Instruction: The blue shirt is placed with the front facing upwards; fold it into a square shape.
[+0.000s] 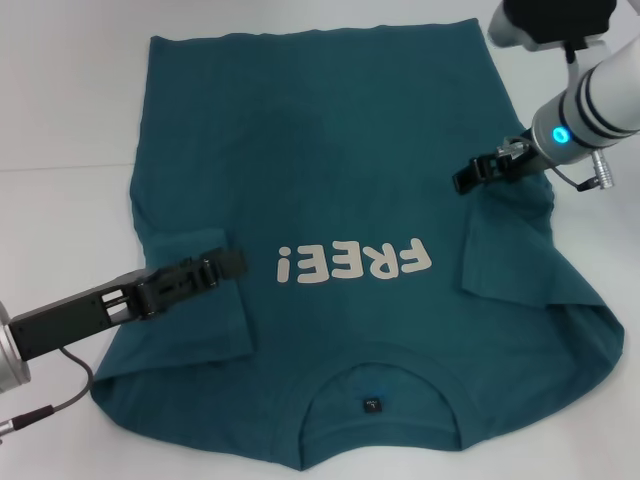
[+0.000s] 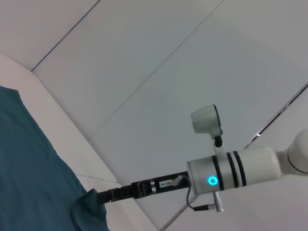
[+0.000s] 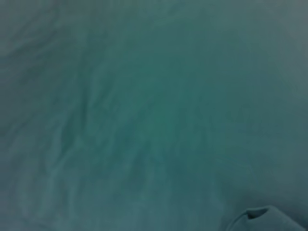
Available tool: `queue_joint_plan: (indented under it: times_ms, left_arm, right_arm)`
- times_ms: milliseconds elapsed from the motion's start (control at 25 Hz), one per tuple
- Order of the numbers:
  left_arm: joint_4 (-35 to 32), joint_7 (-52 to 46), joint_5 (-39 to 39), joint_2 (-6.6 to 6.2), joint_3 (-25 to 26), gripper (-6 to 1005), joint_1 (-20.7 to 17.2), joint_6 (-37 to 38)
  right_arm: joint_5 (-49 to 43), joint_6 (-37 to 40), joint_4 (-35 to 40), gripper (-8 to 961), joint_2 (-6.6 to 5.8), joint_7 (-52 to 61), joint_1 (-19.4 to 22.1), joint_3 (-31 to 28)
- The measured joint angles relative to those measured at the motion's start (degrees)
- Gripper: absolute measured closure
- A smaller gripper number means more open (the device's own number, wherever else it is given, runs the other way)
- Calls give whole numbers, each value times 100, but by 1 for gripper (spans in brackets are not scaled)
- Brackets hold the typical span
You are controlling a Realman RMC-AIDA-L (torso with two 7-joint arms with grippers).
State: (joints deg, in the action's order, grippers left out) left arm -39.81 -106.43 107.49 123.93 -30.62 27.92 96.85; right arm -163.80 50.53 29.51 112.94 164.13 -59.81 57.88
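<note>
Blue shirt [image 1: 340,200] lies flat on the white table [image 1: 60,120], front up, collar toward the robot, both sleeves folded inward. Left gripper [image 1: 225,263] sits on the left sleeve, right gripper [image 1: 470,178] at the right side edge; can't tell either grip state. Next fold: lift both sides level, keep edges parallel.

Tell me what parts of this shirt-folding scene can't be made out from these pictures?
- Head view: the collar tag is too small to read.
- Head view: whether the left gripper and right gripper pinch cloth; both are dark against the fabric.
- Right wrist view: only blurred cloth fills it.
- Left wrist view: just a shirt corner, the rest cut off.
</note>
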Motion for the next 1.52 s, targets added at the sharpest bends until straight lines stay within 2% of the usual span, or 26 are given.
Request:
queue_joint_plan:
  times_ms: [200, 360, 520, 760, 880, 1000, 1120, 1280, 1360, 1520]
  left_arm:
    - [-18, -104, 0, -5, 10, 308, 4, -5]
    - [-30, -121, 0, -8, 13, 309, 4, -15]
    - [-33, -144, 0, -11, 16, 309, 9, -10]
    - [-109, -443, 0, -54, 26, 308, -11, 21]
    - [-306, -850, 0, -63, 31, 308, -42, 49]
    - [-556, -1622, 3, -163, 21, 308, -86, 304]
    - [-599, -2444, 31, -345, 169, 309, -97, 715]
    - [-623, -2928, 128, -432, 338, 309, -123, 896]
    - [-653, -3319, 536, -547, 789, 309, -196, 978]
    - [-638, -3440, 1048, -575, 1225, 308, -285, 818]
  right_arm:
    - [615, 333, 178, 229, -171, -401, 272, -272]
    - [677, 435, 193, 48, -205, -438, 446, -277]
    - [1468, 922, 474, 27, -213, -971, 761, -527]
    - [3638, 2412, 940, 23, -290, -2322, 1461, -1439]
    - [4487, 3165, 968, 23, -361, -2690, 1765, -1725]
    - [5078, 3735, 967, 23, -442, -2815, 2016, -1900]
    - [5400, 4089, 967, 22, -505, -2790, 2127, -1936]
    - [5433, 4150, 942, 22, -597, -2691, 2102, -1904]
    - [5411, 4142, 927, 22, -611, -2667, 2059, -1866]
    - [5274, 4111, 920, 23, -597, -2660, 1993, -1852]
